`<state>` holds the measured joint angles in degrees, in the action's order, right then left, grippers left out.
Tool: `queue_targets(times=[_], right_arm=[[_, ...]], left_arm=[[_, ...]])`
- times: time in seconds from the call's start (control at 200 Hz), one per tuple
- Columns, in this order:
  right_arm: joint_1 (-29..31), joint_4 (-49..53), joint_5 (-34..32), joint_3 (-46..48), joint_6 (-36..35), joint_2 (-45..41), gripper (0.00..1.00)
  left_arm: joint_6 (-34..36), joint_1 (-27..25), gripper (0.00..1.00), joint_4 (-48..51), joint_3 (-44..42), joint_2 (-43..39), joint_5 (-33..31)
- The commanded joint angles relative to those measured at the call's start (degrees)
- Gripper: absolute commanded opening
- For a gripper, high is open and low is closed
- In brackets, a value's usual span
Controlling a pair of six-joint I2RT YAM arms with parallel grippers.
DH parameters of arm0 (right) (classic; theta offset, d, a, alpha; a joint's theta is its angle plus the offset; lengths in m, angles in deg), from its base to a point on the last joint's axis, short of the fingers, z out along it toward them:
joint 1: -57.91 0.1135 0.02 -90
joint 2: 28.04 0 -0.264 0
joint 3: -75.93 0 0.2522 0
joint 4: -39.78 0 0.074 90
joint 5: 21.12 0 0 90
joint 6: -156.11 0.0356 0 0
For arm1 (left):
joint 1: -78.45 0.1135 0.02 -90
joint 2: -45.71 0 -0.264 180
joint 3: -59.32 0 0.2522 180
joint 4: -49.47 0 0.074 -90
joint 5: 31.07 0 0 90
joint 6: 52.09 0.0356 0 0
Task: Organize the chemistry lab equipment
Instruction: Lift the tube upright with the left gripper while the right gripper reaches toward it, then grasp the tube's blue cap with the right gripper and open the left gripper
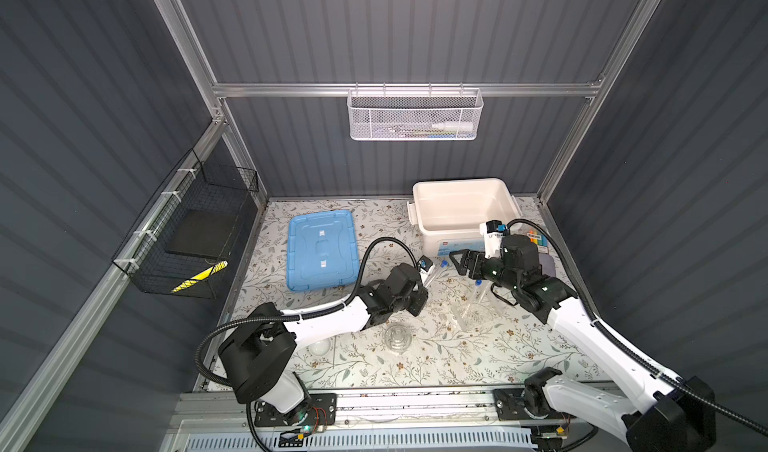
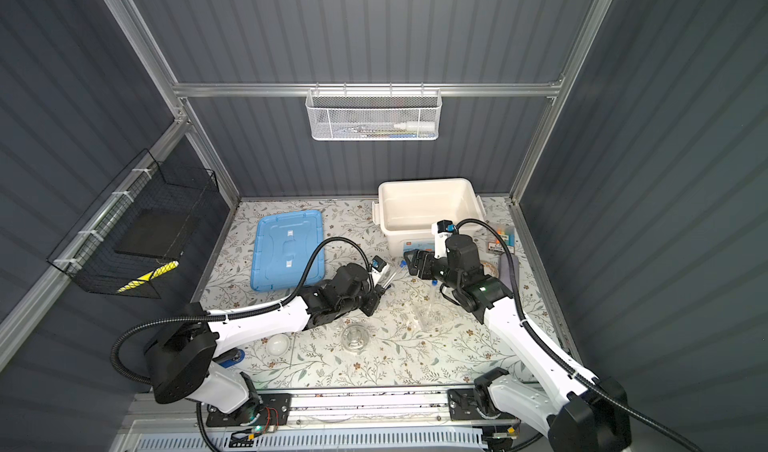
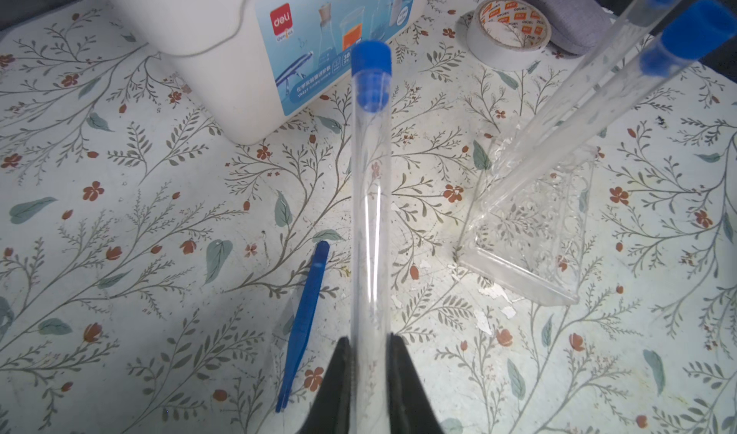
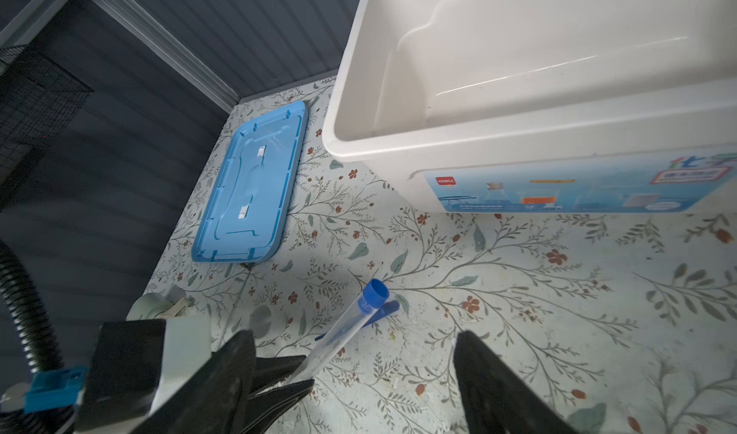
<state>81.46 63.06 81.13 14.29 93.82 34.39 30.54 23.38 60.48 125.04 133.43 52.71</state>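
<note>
Blue is the cap of the clear test tube (image 3: 371,196) that the left hand (image 3: 369,346) pinches near its lower end, both fingers pressed on it. The tube is lifted above the floral desk (image 3: 139,252) and its cap points toward the white box (image 3: 191,33). Under it the blue tweezers (image 3: 303,328) lie flat on the desk. Beside it, two more test tubes (image 3: 590,105) lean in a clear stand (image 3: 534,244). The right hand (image 4: 353,348) is spread wide; in its wrist view the held tube shows between its fingers, but they do not touch it. The blue lid (image 2: 286,254) lies flat on the desk, left of the box. A small clear glass piece (image 2: 355,338) and a white dish (image 2: 277,344) rest near the front edge of the desk.
</note>
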Motion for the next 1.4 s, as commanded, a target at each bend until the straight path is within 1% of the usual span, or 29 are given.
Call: queue_targets(times=[0.0,0.03,0.15,0.51,0.65,0.815,1.045,1.301,1.396], right_arm=[[-1.25,0.92,8.94,-2.27,2.48,1.37,0.76],[-1.53,1.06,9.47,-2.48,2.99,3.30,0.75],[-2.61,1.56,11.63,-3.31,4.93,5.26,0.69],[-3.60,-0.01,16.88,-4.84,7.62,10.02,0.62],[-3.60,-1.57,18.61,-4.94,8.49,10.85,0.54],[-3.60,-1.98,19.30,-4.61,9.01,11.45,0.47],[-3.60,-3.01,19.26,-4.47,9.43,11.51,0.46],[-3.60,-3.72,20.09,-4.31,9.70,11.72,0.36],[-3.60,-4.46,20.61,-3.92,10.06,11.75,0.34]], left_arm=[[1.62,-0.27,0.12,-2.56,-0.98,-2.42,-0.94],[1.66,-0.32,0.12,-2.69,-1.22,-2.56,-0.98],[1.97,-0.48,0.12,-3.06,-1.39,-3.13,-1.12],[2.62,-1.14,0.12,-5.25,-2.65,-4.47,-0.93],[2.70,-1.19,0.12,-5.52,-2.90,-4.60,-1.04],[2.96,-1.50,0.12,-6.52,-3.45,-5.21,-0.98],[3.34,-1.62,0.12,-8.06,-4.83,-6.51,-0.71],[3.07,-1.77,0.12,-8.23,-5.02,-6.43,-0.81],[3.23,-1.73,0.12,-8.40,-4.86,-6.32,-0.69]])
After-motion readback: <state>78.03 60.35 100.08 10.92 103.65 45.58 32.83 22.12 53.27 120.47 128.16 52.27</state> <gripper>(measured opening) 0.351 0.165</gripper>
